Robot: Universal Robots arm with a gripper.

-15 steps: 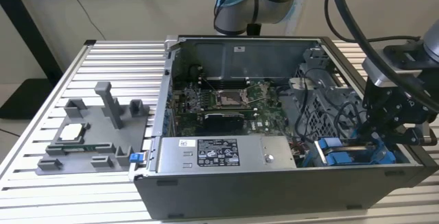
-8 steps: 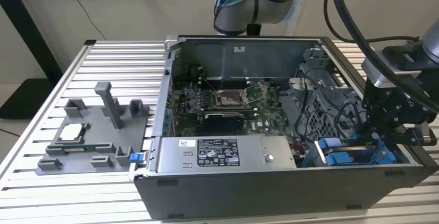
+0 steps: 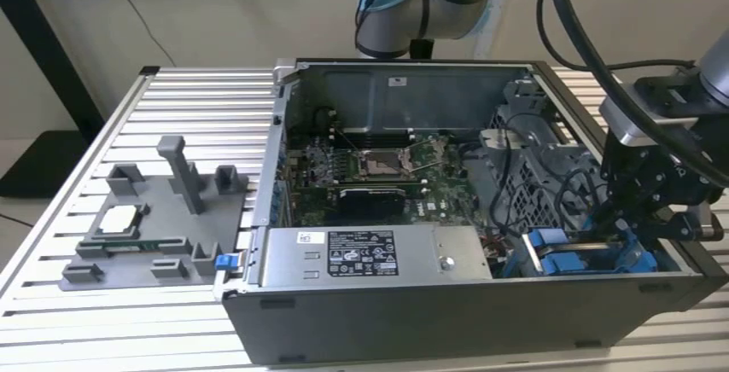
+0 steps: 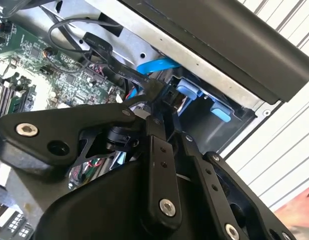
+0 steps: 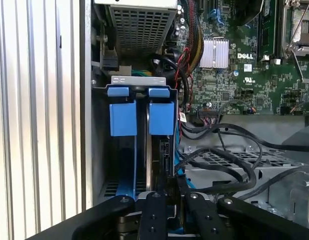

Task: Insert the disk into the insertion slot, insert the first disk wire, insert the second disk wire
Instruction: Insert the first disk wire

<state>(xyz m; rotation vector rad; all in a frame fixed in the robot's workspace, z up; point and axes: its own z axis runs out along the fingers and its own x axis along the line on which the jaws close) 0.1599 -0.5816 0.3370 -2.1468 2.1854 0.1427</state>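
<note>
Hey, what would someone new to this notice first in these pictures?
The bright blue tabs of the insertion slot jump out, at a corner of the open computer case, on the exterior view's right. The black gripper hangs just above them, and the green motherboard lies in the middle of the case.

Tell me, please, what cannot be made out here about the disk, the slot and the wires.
Exterior view: the claw covers part of the insertion slot; whether the disk sits inside is hidden.
First wrist view: the slot's end nearest the claw is behind it, so no connector can be made out.
Second wrist view: the black wire runs behind the claw; its end is hidden.
</note>
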